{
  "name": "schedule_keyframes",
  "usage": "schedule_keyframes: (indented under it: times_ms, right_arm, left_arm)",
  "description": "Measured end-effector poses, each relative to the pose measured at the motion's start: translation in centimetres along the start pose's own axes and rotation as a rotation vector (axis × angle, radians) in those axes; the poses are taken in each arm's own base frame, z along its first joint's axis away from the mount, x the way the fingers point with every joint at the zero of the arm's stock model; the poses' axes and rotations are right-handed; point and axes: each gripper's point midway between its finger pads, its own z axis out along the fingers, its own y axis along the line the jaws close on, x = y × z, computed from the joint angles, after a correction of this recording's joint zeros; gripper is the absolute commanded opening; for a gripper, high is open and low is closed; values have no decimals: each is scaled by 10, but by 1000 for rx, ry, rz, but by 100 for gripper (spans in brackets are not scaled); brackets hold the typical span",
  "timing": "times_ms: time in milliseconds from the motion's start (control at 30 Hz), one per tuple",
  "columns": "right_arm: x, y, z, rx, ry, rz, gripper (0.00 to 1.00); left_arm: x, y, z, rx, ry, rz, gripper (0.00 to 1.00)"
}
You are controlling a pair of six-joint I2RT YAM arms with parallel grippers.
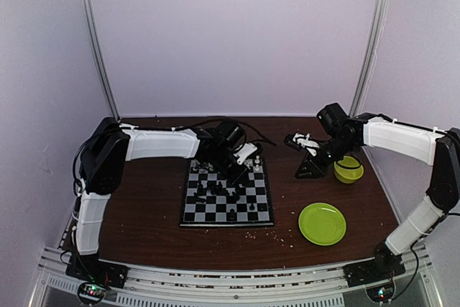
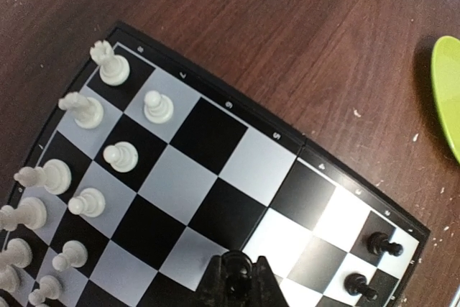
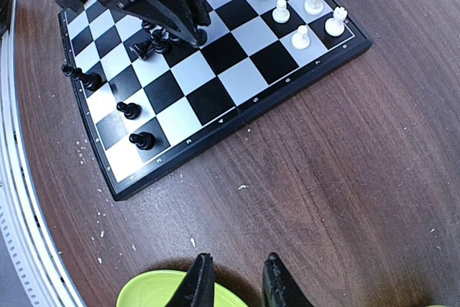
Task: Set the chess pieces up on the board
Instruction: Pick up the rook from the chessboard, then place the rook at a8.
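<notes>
Partly set board [image 1: 208, 210] at centre of top view.
The left gripper [image 2: 233, 282] pinches a black piece [image 2: 233, 260] above it; white pieces [image 2: 115, 70] stand upper left in the left wrist view, black pawns [image 2: 381, 244] lower right. The right gripper [image 3: 236, 271] is spread, empty.

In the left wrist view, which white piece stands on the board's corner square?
The notched-top rook; the others there stand off the corner.
</notes>
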Motion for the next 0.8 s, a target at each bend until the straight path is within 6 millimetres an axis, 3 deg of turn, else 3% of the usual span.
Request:
schedule_keyframes:
  times_ms: [267,367,467,633,800]
  right_arm:
    - [4,-7,1,33,22,8,23]
    - [5,-10,1,46,28,15,23]
    - [6,-12,1,53,31,18,23]
    - [7,-12,2,53,36,21,23]
    - [8,-13,4,49,42,24,23]
  left_arm:
    - [-39,-34,-61,34,-149,61,3]
    - [-41,-55,-75,80,-187,92,3]
    - [-29,-74,-75,131,-177,115,3]
    - [5,-99,-56,207,-105,144,4]
    - [11,-119,-52,256,-96,170,4]
